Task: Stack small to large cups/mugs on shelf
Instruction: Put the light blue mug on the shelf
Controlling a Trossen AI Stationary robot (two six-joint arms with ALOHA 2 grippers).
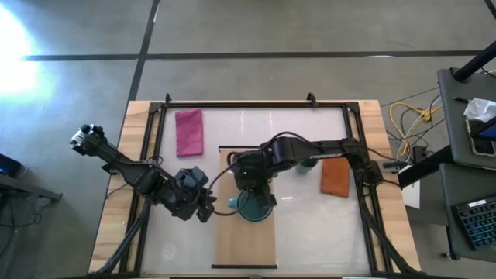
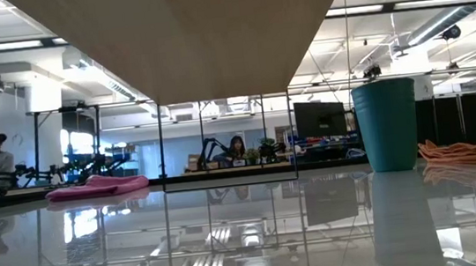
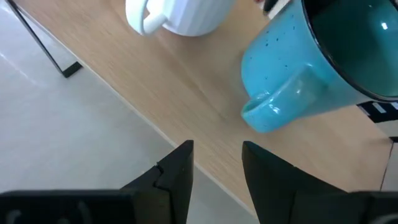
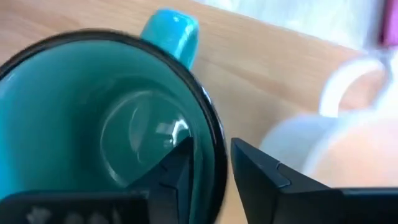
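The teal mug (image 1: 249, 208) sits over the light-wood shelf (image 1: 246, 244), and my right gripper (image 4: 211, 168) comes down on its rim. The mug's handle (image 3: 280, 106) points toward my left gripper (image 3: 217, 165), which is open and hovers just short of it over the shelf's left edge. The cream-white mug (image 3: 180, 15) stands on the shelf farther back; the right arm covers it in the high view. The dark green cup (image 2: 386, 124) stands upright on the white tabletop, right of the shelf, beside the orange cloth (image 1: 335, 177). My right gripper holds the teal mug by its dark rim (image 4: 214, 140), at a part away from the handle (image 4: 171, 31). One finger (image 4: 177, 171) is inside the mug and the other (image 4: 261, 180) is outside, both pointing down from above. Whether the mug's base rests on the shelf, I cannot tell.
A magenta cloth (image 1: 188, 132) lies on the table to the far left of the shelf. The low view looks under the raised shelf (image 2: 183, 32). A dark frame rail (image 1: 256, 103) borders the table. People sit in the room behind.
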